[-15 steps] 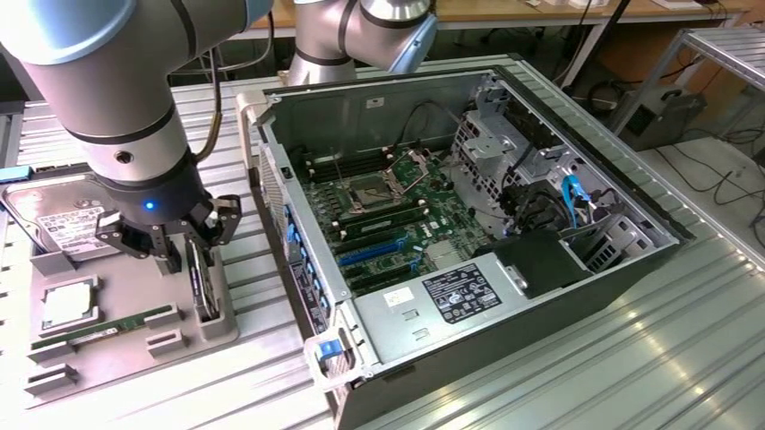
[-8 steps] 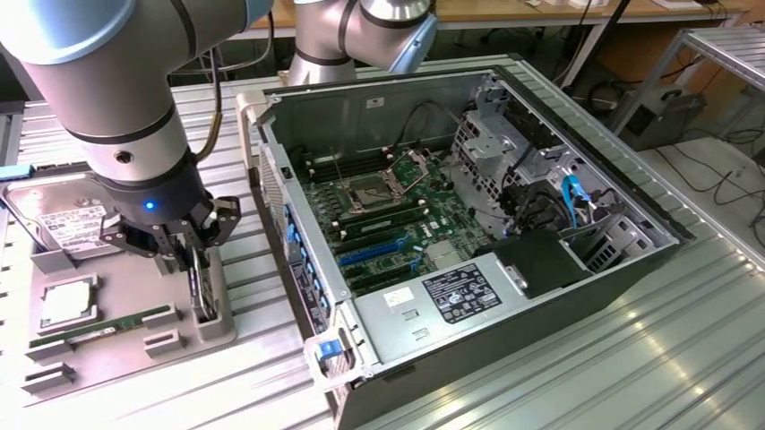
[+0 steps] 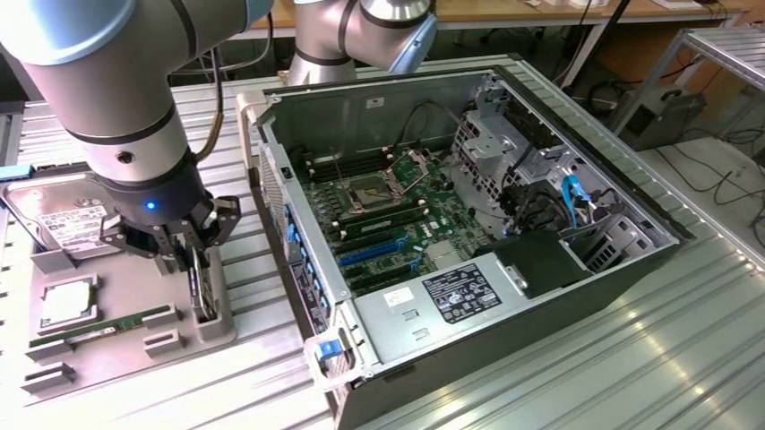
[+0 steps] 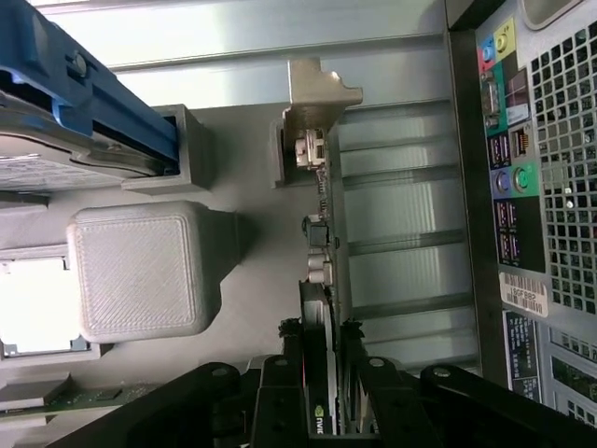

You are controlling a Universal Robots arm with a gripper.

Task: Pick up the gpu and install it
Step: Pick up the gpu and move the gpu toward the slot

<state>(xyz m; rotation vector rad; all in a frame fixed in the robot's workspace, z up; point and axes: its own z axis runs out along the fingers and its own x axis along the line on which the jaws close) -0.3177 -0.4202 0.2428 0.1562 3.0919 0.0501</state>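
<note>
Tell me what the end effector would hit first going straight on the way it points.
The end effector straddles the gpu; pushing on, it would likely meet the gray holder under the card, though depth is unclear.

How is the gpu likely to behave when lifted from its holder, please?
Probably stiff: the gpu looks a thin flat board. Standing on edge in the grey holder, it could tip sideways. Its metal bracket end is likely heavier.

Ribbed metal table (image 3: 669,358), open computer case (image 3: 347,112) standing on it, grey parts tray (image 3: 114,358) just beside the case
</note>
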